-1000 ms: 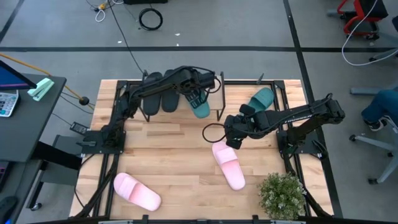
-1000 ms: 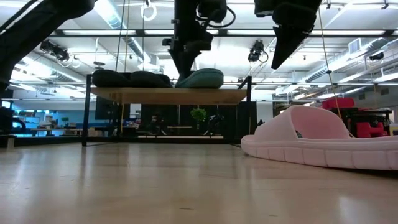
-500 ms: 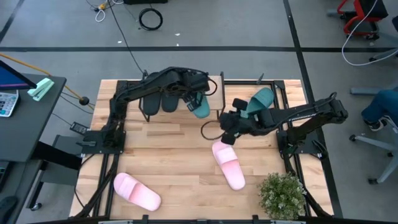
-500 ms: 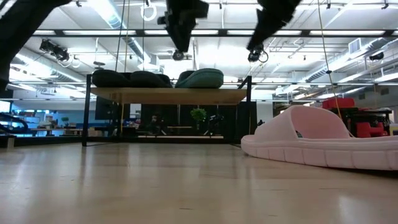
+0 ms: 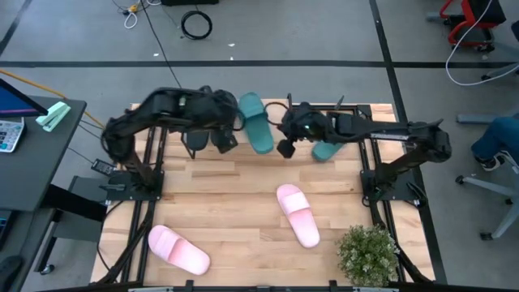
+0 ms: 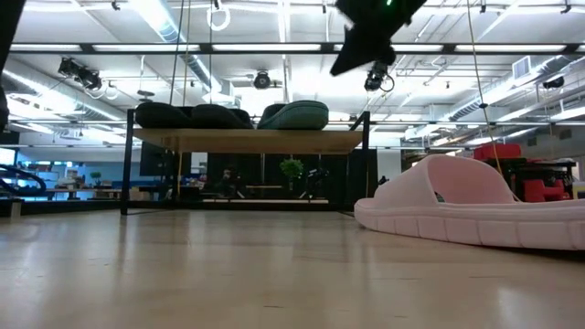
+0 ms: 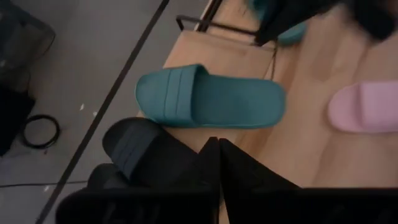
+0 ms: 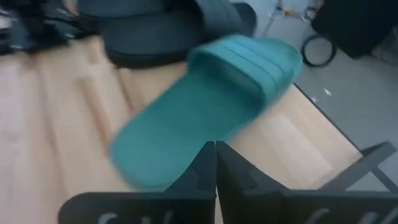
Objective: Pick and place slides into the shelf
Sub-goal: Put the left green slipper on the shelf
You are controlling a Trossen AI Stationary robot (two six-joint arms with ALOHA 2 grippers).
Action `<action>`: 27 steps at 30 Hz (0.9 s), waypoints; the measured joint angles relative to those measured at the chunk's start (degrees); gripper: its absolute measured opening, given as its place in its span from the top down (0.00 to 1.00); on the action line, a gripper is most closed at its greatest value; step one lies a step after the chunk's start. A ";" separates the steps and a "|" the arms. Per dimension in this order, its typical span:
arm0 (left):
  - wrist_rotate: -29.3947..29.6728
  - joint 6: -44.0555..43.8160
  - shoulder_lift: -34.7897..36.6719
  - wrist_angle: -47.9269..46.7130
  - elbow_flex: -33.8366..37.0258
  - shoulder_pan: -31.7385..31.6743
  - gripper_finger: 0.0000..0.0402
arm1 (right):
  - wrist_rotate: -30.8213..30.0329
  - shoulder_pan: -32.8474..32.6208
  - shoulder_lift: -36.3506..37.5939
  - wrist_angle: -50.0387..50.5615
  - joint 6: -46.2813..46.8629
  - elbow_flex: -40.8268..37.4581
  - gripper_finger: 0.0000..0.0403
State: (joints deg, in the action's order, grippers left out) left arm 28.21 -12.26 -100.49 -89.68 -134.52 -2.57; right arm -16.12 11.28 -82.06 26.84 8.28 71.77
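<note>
The shelf (image 6: 247, 140) stands at the table's far edge. Two black slides (image 5: 209, 138) and one teal slide (image 5: 255, 123) lie flat on its plank top. A second teal slide (image 5: 328, 149) lies on the table to the shelf's right, partly under my right arm. Two pink slides rest sole-down on the table, one in the middle (image 5: 298, 214) and one near left (image 5: 178, 250). My left gripper (image 5: 229, 136) hangs shut above the black slides (image 7: 149, 155). My right gripper (image 5: 284, 148) hangs shut in the air beside the shelf's teal slide (image 8: 205, 106).
A potted plant (image 5: 369, 255) stands at the table's near right corner. The shelf's black wire legs (image 5: 289, 122) rise between the two teal slides. Bare tabletop (image 5: 227, 195) lies between the shelf and the pink slides.
My left gripper has risen off the teal slide on the shelf and drawn back toward the table's left, over the black slides. My right gripper has gone up from above the middle pink slide and toward the far edge, to beside the shelf. The slides lie as before.
</note>
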 joint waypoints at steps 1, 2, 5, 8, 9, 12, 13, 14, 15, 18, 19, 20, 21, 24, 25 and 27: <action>0.01 -0.40 0.78 0.05 0.00 0.33 0.97 | -0.02 0.88 -1.04 0.08 -0.26 0.00 0.99; 0.03 -0.38 1.54 0.06 0.00 0.64 0.96 | -0.01 1.52 -2.05 0.21 -0.59 0.00 0.99; 1.62 -0.45 3.01 -0.05 -0.04 1.39 0.94 | -0.20 2.10 -4.48 0.08 0.18 -0.02 0.99; 2.27 -0.42 3.22 -0.20 -0.04 1.85 0.96 | -0.04 1.61 -6.54 0.09 1.86 -0.02 0.99; 2.25 -0.38 3.23 -0.23 -0.02 1.86 0.97 | 0.00 1.45 -7.39 0.12 2.24 -0.02 0.99; 2.34 0.72 3.44 -0.28 0.04 1.85 0.99 | -0.04 0.71 -9.60 0.23 2.55 -0.02 1.00; 2.42 1.00 3.48 -0.29 0.02 1.84 0.99 | -0.17 0.48 -10.03 0.23 2.76 -0.02 1.00; 2.40 1.19 3.48 -0.29 0.02 1.84 0.98 | -0.53 0.39 -10.40 0.14 3.17 -0.02 1.00; 2.40 1.19 3.45 -0.29 0.02 1.84 0.97 | -1.03 0.15 -10.79 0.08 3.52 -0.02 1.00; 2.40 1.15 3.44 -0.29 0.02 1.86 0.95 | -3.15 -0.63 -11.04 -0.03 3.31 0.00 1.00; 2.40 1.15 3.44 -0.29 0.02 1.86 0.95 | -3.80 -0.84 -11.05 -0.48 3.04 -0.01 1.00; 2.40 1.17 3.43 -0.29 0.02 1.86 0.95 | -3.99 -0.99 -10.90 -1.21 2.67 -0.02 1.00; 2.40 1.25 3.41 -0.32 0.02 1.86 0.96 | -3.90 -0.97 -10.82 -2.43 2.42 -0.02 1.00; 2.40 1.54 3.41 -0.31 0.02 1.84 0.98 | -2.92 -0.87 -10.74 -5.84 2.15 -0.02 1.00; 2.40 1.52 3.41 -0.32 0.02 1.84 0.99 | -2.29 -0.67 -10.96 -7.11 2.09 -0.02 1.00; 2.40 1.39 3.41 -0.32 0.02 1.86 0.99 | -1.46 -0.47 -11.86 -11.00 2.11 -0.02 1.00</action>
State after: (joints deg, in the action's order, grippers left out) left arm 30.61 -10.87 -97.08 -90.00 -134.50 -0.71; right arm -17.58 10.81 -93.92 15.84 10.39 71.75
